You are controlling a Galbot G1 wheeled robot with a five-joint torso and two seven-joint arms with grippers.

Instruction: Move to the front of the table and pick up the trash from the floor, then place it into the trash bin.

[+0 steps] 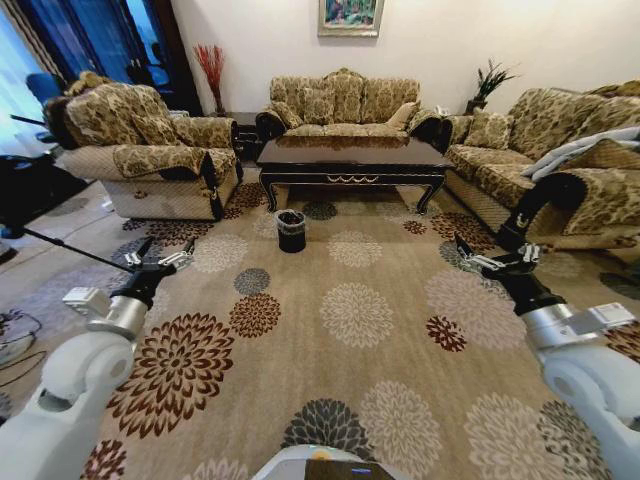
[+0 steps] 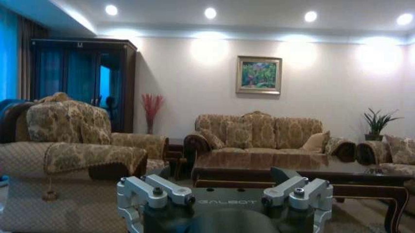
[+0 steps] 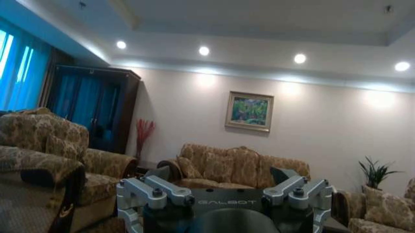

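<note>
Black trash bin (image 1: 291, 230) before the table (image 1: 350, 160) (interior hidden), floor (image 1: 360, 330) below.

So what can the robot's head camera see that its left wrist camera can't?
Head view only: the flowered floor, the trash bin standing on it in front of the table, and both raised arms, left gripper and right gripper, both open. Left wrist view only: the ceiling lights. Both show the table, the sofa behind it and the painting.
</note>
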